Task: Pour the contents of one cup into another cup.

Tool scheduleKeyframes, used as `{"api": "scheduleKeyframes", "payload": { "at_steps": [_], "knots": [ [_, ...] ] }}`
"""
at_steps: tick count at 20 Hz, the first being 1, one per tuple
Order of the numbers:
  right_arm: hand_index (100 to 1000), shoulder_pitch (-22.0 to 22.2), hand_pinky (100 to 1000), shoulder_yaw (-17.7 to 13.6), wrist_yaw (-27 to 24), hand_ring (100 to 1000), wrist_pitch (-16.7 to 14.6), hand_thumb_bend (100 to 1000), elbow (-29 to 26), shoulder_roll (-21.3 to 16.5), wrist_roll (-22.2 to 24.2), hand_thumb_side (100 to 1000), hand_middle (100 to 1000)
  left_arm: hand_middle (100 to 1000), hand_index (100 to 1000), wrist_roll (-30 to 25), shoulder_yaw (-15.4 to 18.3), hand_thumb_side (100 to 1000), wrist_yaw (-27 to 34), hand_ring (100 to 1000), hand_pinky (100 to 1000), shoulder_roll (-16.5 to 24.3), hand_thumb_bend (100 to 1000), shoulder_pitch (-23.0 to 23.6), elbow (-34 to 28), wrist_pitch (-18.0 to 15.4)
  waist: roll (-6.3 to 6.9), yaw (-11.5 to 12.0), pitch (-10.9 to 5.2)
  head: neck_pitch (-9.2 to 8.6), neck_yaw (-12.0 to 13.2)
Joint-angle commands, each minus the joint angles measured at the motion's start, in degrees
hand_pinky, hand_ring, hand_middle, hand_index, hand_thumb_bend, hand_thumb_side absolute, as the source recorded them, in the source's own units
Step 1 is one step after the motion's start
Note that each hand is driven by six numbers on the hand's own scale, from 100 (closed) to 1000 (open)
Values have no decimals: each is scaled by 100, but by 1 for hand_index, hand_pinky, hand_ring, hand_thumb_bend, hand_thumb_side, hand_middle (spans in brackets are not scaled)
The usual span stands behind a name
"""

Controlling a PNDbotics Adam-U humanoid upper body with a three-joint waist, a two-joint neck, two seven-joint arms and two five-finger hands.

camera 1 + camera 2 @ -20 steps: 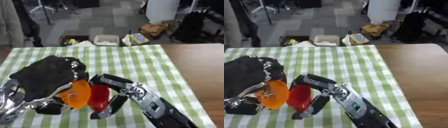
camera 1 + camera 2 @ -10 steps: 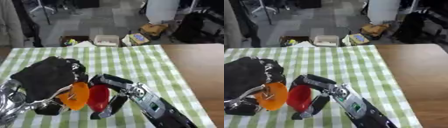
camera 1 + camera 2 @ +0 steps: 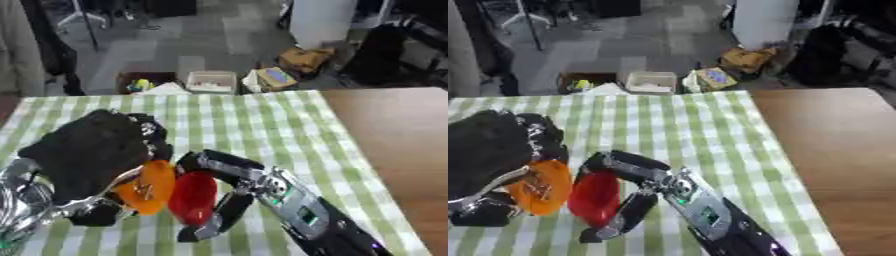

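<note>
Low over the checked counter (image 3: 254, 120), the left hand (image 3: 92, 150) grips the orange cup (image 3: 147, 186), tilted against the red cup (image 3: 192, 197) gripped by the right hand (image 3: 229, 192); pouring seems underway, needing steady tilt.

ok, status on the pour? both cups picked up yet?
Done: both cups are in hand. The left hand is curled round the orange cup, and the right hand has its fingers round the red cup, both over the checked tablecloth. In hand: the cups are side by side and touching or nearly so, the orange one tipped toward the red. Left: I can't see any contents, so whether anything has transferred is unclear.
</note>
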Motion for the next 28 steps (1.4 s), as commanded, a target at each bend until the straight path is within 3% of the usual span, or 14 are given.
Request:
{"api": "scheduleKeyframes", "payload": {
  "at_steps": [1,7,28],
  "knots": [
    [446,-137,241,36,-31,287,-23,175,-186,37,61,100,291,224,573,59,85,100,-118,678,100,-4,566,-142,-100,96,-3,-12,-79,-51,8],
    [446,-167,240,65,-8,287,-38,174,-227,52,87,100,292,217,573,44,8,100,-235,678,100,-89,578,-201,-100,115,3,-51,-71,-59,21],
    [444,-151,236,71,-15,286,-8,172,-227,64,65,100,293,166,561,-150,-59,100,-992,696,100,-101,662,-256,-100,-541,26,-73,-69,-50,17]
  ]
}}
